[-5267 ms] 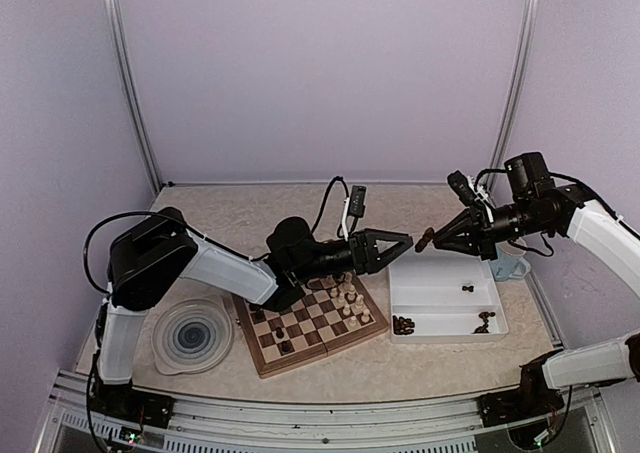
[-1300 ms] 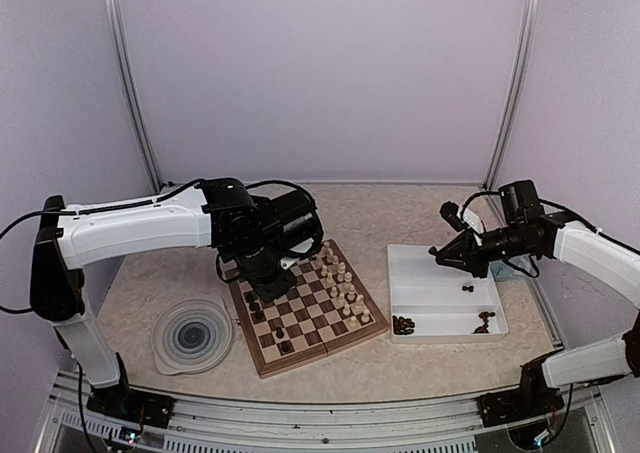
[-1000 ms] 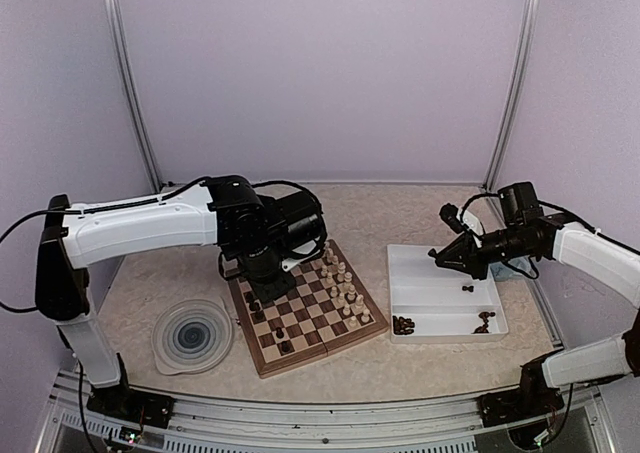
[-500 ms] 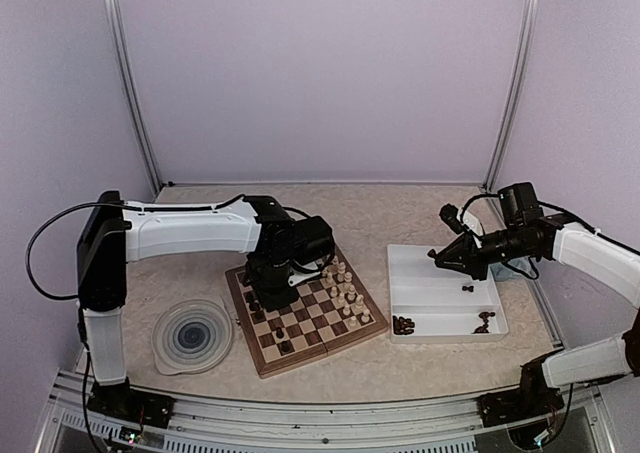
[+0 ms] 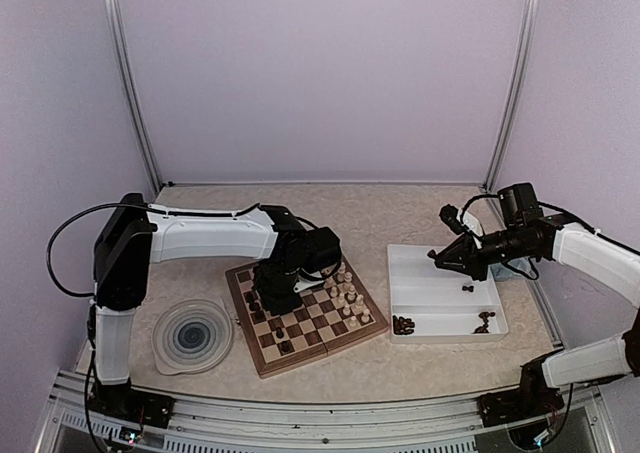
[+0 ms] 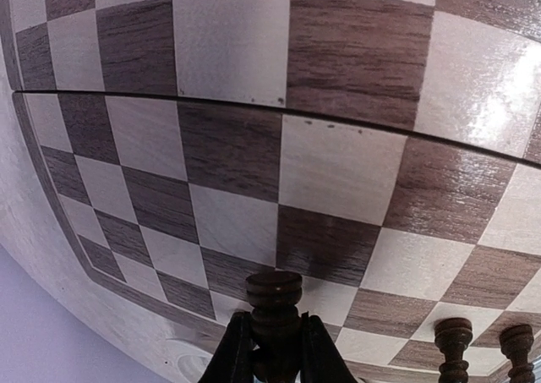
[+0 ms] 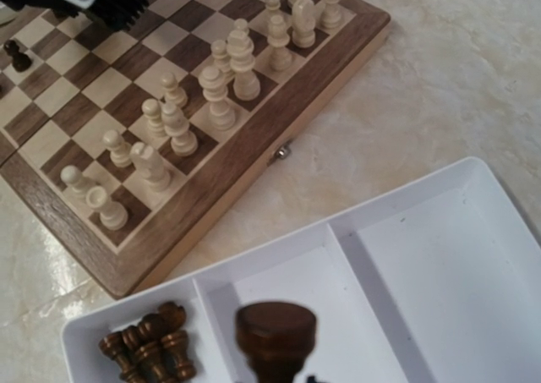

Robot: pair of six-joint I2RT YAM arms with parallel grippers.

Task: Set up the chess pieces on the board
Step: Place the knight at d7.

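Left gripper [image 6: 273, 322]: back from the mid-bench handover, now hanging over the board [image 6: 228, 49] left of centre by its left edge and pinching 1 dark piece [image 6: 273, 292]; placement is nearing. Right gripper [image 5: 440, 256]: waiting over the tray [image 7: 423, 256] near the right edge, pinching a 2nd dark piece [image 7: 275, 328]. Its fingers are falling outside view, and the left piece's base and target square are staying hidden

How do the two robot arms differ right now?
The left end effector is low over the board; the right end effector is raised above the white tray. The left arm stretches out to the table's middle; the right arm is bent near the right edge. Each is shut on a dark chess piece.
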